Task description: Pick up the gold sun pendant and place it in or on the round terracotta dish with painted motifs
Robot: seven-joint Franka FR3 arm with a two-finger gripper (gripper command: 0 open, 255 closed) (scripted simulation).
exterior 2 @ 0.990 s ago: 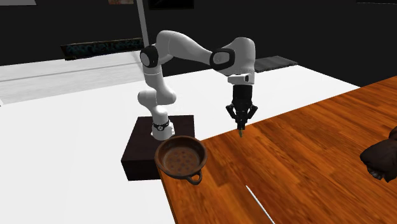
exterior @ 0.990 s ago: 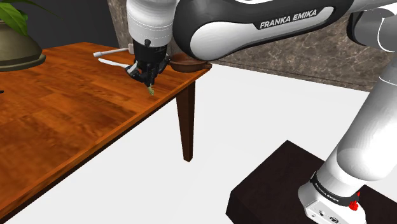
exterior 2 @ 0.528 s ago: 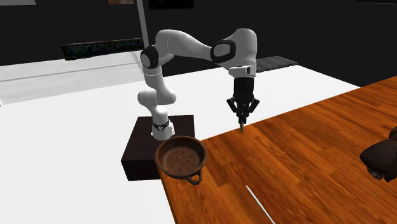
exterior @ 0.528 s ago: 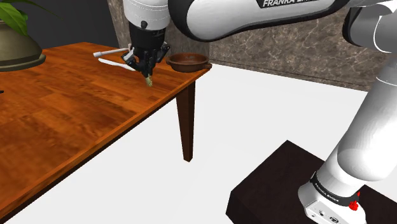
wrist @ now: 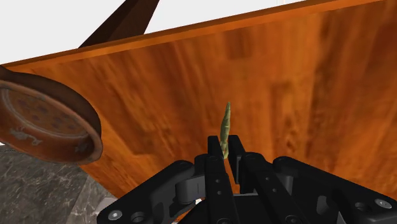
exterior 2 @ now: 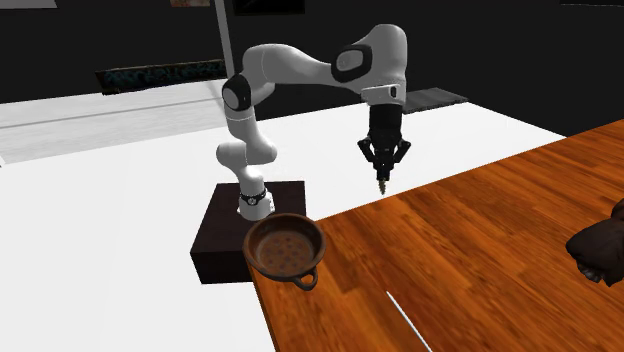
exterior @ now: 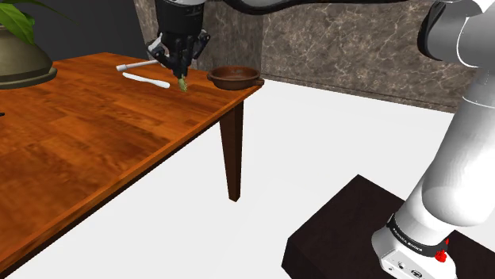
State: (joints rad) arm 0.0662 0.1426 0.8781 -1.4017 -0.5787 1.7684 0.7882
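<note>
In the shoulder view, the all-black two-finger gripper (exterior: 182, 73) hangs over the far corner of the glossy brown wooden table (exterior: 95, 131). Its fingers are pinched tight on a thin greenish-gold pendant (exterior: 184, 82). Just to this view's right sits the round reddish-brown dish with painted motifs (exterior: 234, 77), close to the table's corner. To the left lie two slim white utensils (exterior: 147, 78). An olive plant pot (exterior: 21, 62) stands well apart at the far left. Past the table edge, open white floor (exterior: 317, 158) runs to the dark box stand (exterior: 349, 234), with a grey marble wall (exterior: 341, 40) behind.

In the second exterior view, the gripper (exterior 2: 383, 170) points straight down. The pendant (exterior 2: 381, 185) dangles from it in the air, near the table's (exterior 2: 470, 250) far edge. The dish (exterior 2: 286, 248) sits at the far left corner, well apart from the gripper, with bare wood between them. A dark brown lumpy object (exterior 2: 598, 250) sits at this view's right edge.

In the wrist view, the gripper (wrist: 224, 149) clasps the pendant (wrist: 225, 127), seen edge-on above the table (wrist: 286, 83). The dish (wrist: 44, 121) lies off to one side by the table's edge.
</note>
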